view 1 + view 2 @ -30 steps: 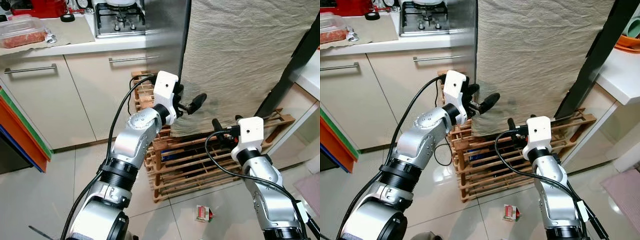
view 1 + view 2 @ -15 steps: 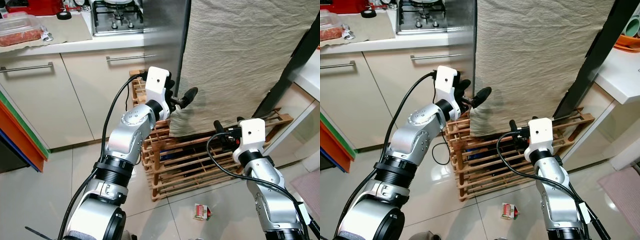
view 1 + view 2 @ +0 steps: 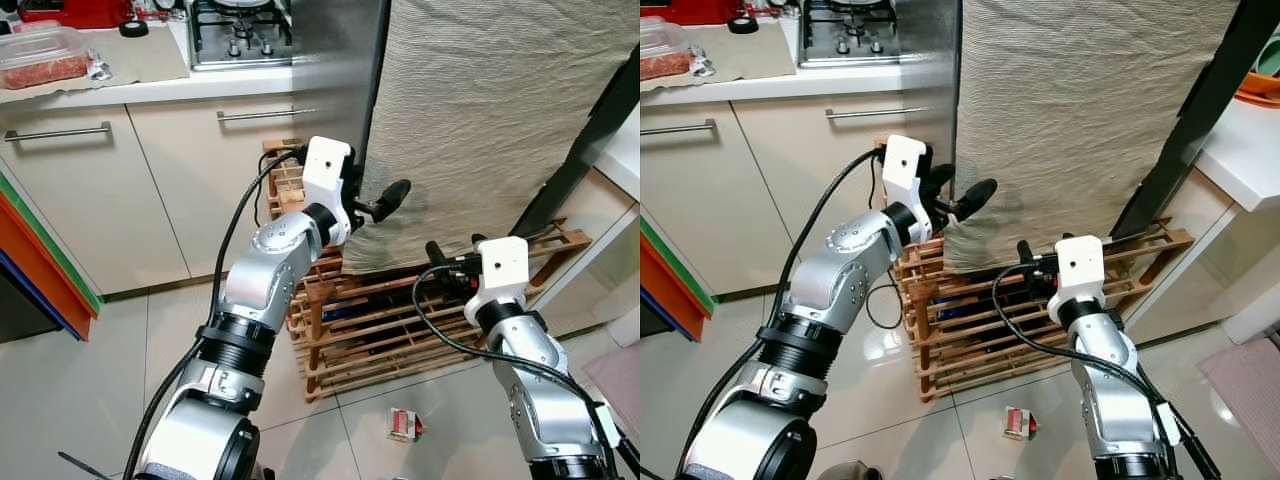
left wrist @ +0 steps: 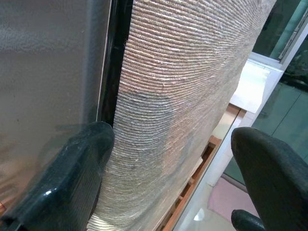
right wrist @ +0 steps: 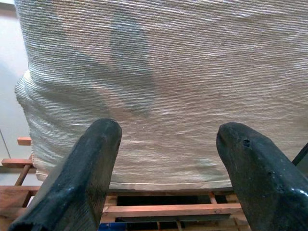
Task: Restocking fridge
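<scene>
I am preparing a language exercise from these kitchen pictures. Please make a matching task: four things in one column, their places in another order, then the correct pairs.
Things:
1. left tool
2. small carton
3. wooden rack
4. plastic container

Places:
A. on the countertop
B. on the floor tiles
C. below the beige cloth's hem
D. raised at the cloth's edge

Pairs: 1-D, 2-B, 3-C, 4-A
</scene>
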Available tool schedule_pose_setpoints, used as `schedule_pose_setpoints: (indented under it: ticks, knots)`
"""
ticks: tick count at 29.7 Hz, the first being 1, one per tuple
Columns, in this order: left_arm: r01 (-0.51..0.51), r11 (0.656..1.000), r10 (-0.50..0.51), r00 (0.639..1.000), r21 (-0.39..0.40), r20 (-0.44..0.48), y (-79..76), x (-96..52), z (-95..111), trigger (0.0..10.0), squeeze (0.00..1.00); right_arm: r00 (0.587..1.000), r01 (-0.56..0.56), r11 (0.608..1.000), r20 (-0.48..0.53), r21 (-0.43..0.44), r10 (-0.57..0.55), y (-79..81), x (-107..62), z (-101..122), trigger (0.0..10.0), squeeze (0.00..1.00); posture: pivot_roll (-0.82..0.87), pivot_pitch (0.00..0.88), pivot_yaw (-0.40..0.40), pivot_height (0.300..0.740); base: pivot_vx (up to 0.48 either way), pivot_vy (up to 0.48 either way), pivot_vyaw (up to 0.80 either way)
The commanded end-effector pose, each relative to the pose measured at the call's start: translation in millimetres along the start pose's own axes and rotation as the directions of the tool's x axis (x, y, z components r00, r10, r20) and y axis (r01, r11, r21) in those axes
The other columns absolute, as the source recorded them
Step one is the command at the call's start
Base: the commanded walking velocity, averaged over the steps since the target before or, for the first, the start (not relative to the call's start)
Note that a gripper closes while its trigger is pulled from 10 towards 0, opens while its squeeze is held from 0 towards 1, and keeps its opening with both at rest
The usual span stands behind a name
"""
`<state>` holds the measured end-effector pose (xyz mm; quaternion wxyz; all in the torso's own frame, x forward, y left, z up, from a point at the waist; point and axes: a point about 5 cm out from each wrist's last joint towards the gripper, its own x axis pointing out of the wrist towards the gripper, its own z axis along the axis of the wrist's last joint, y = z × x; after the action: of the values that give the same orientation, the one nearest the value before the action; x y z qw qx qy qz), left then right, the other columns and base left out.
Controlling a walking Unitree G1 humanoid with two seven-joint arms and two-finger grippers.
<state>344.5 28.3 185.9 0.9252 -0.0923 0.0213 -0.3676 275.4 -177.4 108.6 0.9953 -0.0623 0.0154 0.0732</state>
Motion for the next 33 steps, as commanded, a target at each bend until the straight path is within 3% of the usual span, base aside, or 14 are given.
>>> schedule_pose_setpoints:
  ticks: [1, 6, 8, 12, 13, 18, 19, 23, 28, 33]
  knots:
    - [0.061, 0.998, -0.061, 0.998, 0.007, -0.009, -13.0, 9.7, 1.7, 10.0, 0.0, 1.0, 0.011, 1.0, 0.012, 0.007, -0.011, -4.0, 2.2, 2.5, 10.0, 0.0, 0.03, 0.0, -0.032, 0.74, 0.0, 0.0, 0.0]
    - [0.239, 0.967, -0.243, 0.969, -0.091, -0.036, -38.6, 13.6, 3.8, 10.0, 0.0, 1.0, 0.012, 1.0, 0.014, 0.015, -0.012, -2.7, 3.1, 2.8, 10.0, 0.0, 0.02, 0.0, -0.029, 0.74, 0.0, 0.0, 0.0]
    - [0.352, 0.934, -0.355, 0.935, -0.067, -0.029, -50.6, 7.2, 11.8, 10.0, 0.0, 1.0, 0.015, 1.0, 0.013, 0.018, -0.015, -2.7, 2.6, 2.4, 10.0, 0.0, 0.03, 0.0, -0.028, 0.74, 0.0, 0.0, 0.0]
    - [0.428, 0.903, -0.429, 0.903, -0.046, -0.014, -55.9, -0.4, 20.3, 10.0, 0.0, 1.0, 0.019, 1.0, 0.011, 0.021, -0.019, -2.8, 1.7, 1.4, 10.0, 0.0, 0.02, 0.004, -0.023, 0.74, 0.0, 0.0, 0.0]
    - [0.476, 0.879, -0.477, 0.879, -0.037, -0.014, -58.0, -5.8, 22.5, 10.0, 0.0, 1.0, 0.02, 1.0, 0.01, 0.023, -0.02, -2.3, 1.1, 0.7, 10.0, 0.0, 0.03, 0.007, -0.022, 0.74, 0.0, 0.0, 0.0]
    - [0.511, 0.859, -0.512, 0.859, -0.026, -0.027, -59.2, -11.5, 22.2, 10.0, 0.0, 1.0, 0.021, 0.999, 0.007, 0.026, -0.021, -0.9, 0.6, -0.5, 10.0, 0.0, 0.03, 0.01, -0.02, 0.74, 0.0, 0.0, 0.0]
    - [0.442, 0.897, -0.441, 0.897, 0.027, -0.037, -49.5, -9.9, 18.6, 10.0, 0.0, 1.0, 0.021, 0.999, 0.006, 0.029, -0.021, -0.2, 1.2, -0.8, 10.0, 0.0, 0.03, 0.011, -0.018, 0.74, 0.0, 0.0, 0.0]
    - [0.343, 0.935, -0.339, 0.939, 0.093, -0.063, -36.6, -9.2, 10.9, 10.0, 0.0, 1.0, 0.023, 0.999, 0.005, 0.033, -0.023, 0.2, 2.8, -1.0, 10.0, 0.0, 0.03, 0.012, -0.017, 0.74, 0.0, 0.0, 0.0]
    - [0.278, 0.956, -0.277, 0.961, 0.091, -0.03, -29.4, -15.1, 12.1, 10.0, 0.0, 0.999, 0.035, 0.998, 0.001, 0.047, -0.036, -0.6, 3.4, -1.5, 10.0, 0.0, 0.03, 0.013, -0.013, 0.74, 0.0, 0.0, 0.0]
    - [0.085, 0.993, -0.089, 0.995, 0.076, 0.052, 0.5, -31.1, 17.0, 10.0, 0.0, 0.998, 0.057, 0.997, 0.002, 0.059, -0.058, -4.3, 1.2, -2.4, 10.0, 0.0, 0.03, 0.015, -0.007, 0.74, 0.0, 0.0, 0.0]
